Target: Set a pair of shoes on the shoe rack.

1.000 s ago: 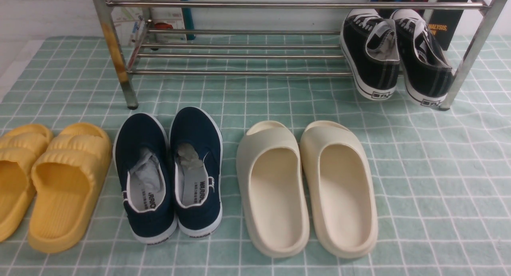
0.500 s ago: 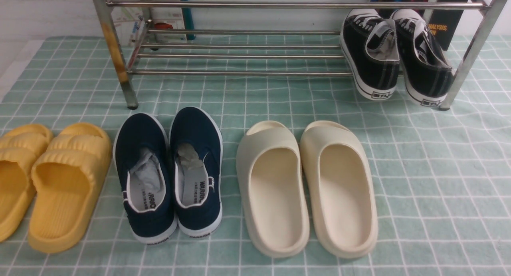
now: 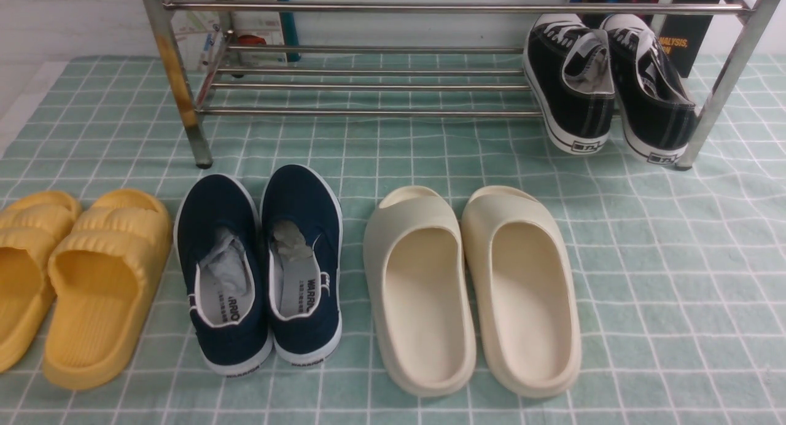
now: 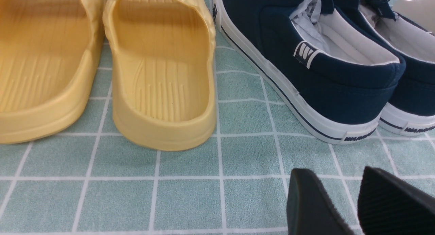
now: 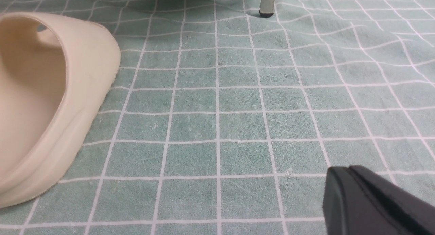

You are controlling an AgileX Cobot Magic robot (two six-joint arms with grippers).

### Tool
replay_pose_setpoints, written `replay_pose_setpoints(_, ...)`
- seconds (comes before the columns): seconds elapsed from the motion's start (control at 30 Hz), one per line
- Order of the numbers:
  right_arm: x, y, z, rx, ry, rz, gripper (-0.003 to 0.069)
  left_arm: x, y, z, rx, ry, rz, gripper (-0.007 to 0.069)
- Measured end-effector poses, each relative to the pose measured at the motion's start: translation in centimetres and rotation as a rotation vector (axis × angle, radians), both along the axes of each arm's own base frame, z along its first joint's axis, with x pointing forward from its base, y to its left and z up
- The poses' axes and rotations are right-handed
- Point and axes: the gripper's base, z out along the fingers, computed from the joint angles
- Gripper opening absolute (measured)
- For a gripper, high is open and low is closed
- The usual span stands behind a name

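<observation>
The black sneakers (image 3: 608, 84) are sitting at the shoe rack's (image 3: 368, 75) right end, heels overhanging; a nudge could tip them. Left gripper (image 4: 353, 201) is spread, right gripper (image 5: 367, 197) pressed together, empty.

I see black-and-white sneakers (image 3: 608, 84), navy shoes (image 3: 261, 265), cream slides (image 3: 473, 290), yellow slides (image 3: 73, 277), a mint white-gridded cloth (image 3: 675, 277).

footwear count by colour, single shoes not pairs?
Black canvas lace-up sneakers, on the chrome tube shoe rack: 2
Navy canvas slip-on shoes, on the green checked cloth: 2
Cream foam slides, on the cloth: 2
Yellow ribbed foam slides, on the cloth: 2
Total: 8
</observation>
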Motion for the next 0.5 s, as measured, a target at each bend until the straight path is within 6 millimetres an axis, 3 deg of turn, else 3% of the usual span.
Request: replay_pose_setpoints(0.5,0.00,0.00,0.00,0.000,0.000,0.000,0.0040,0.00,0.00,0.00,0.000,0.000,0.000,0.0237)
